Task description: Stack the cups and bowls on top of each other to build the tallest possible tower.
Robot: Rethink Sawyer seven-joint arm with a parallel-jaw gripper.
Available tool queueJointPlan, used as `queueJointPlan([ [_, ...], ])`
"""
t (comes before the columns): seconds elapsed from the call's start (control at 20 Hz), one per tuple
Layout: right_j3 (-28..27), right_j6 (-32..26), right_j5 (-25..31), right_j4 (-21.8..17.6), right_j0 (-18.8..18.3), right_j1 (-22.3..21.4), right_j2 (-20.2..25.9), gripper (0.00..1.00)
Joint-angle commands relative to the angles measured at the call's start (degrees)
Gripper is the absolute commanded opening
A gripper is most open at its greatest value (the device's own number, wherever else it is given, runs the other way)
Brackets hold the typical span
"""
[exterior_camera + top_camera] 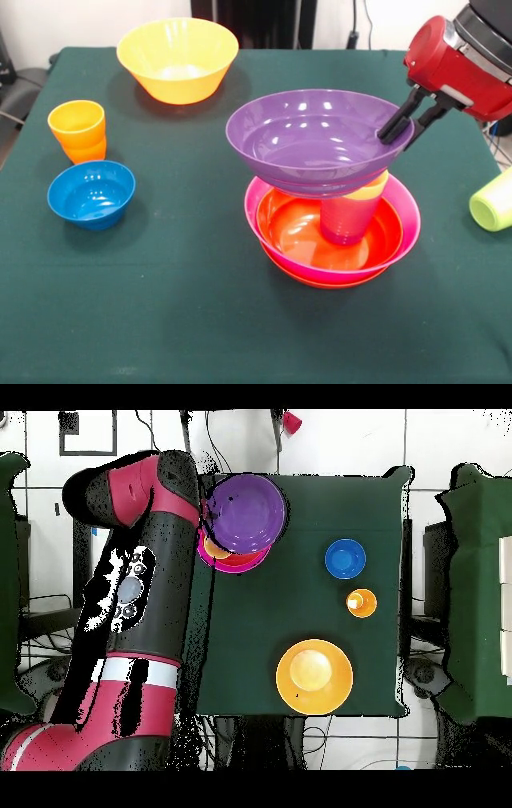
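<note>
Five bowls (318,138), four cups (77,130); jaws clamped on purple bowl rim.

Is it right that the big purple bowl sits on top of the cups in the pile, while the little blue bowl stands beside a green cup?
Not quite. The front view shows the blue bowl beside an orange cup, not a green one. The purple bowl is held above the cups in the pile.

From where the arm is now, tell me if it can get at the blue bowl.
Probably yes, but not directly. The end effector sits at the purple bowl rim above the tower, across the table from the blue bowl. Nothing covers that bowl; the orange cup stands just behind it.
</note>
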Motion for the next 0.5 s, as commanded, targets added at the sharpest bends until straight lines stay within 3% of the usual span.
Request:
queueJointPlan([
  [0.05, 0.4, 3.3, 4.1, 0.8, -0.9, 1.5, 5.8, 0.00],
  [0.5, -0.1, 3.2, 4.4, 0.7, -1.1, 1.9, 5.6, 0.00],
])
